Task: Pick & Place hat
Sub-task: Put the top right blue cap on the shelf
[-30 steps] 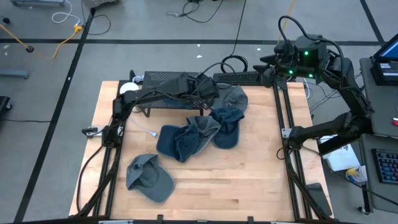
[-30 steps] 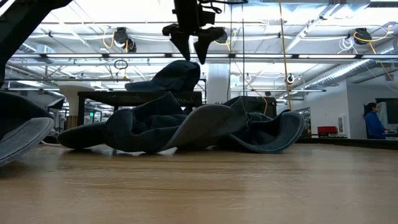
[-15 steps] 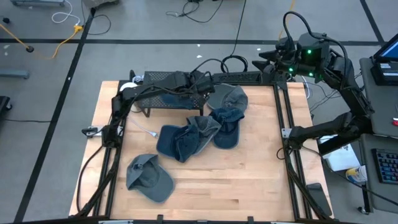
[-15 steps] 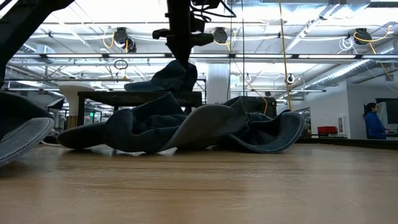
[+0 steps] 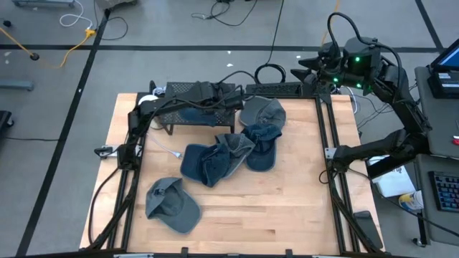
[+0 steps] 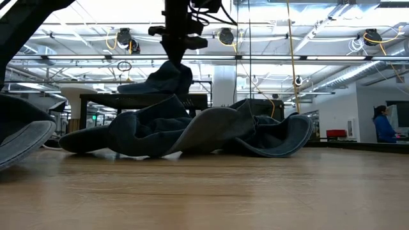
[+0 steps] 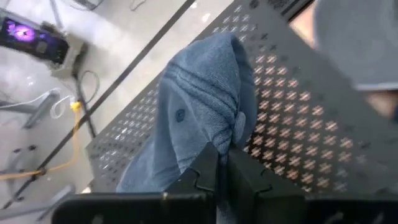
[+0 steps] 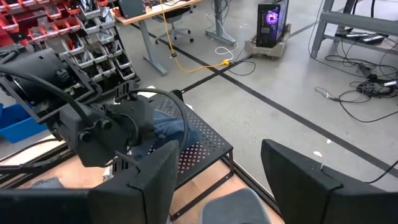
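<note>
A blue hat (image 7: 199,106) is pinched by the left gripper (image 7: 222,163), fingers clamped together on the fabric, over the black perforated rack (image 5: 188,115) at the table's (image 5: 287,208) far edge. More hats (image 5: 222,154) are piled mid-table. The right gripper (image 8: 217,168) is held off the table's far right corner, fingers apart, nothing gripped.

Left arm covers most of the hat (image 5: 188,112) on the black rack (image 5: 172,123), high view. Pile (image 6: 192,131) hides table's far edge, low view.
</note>
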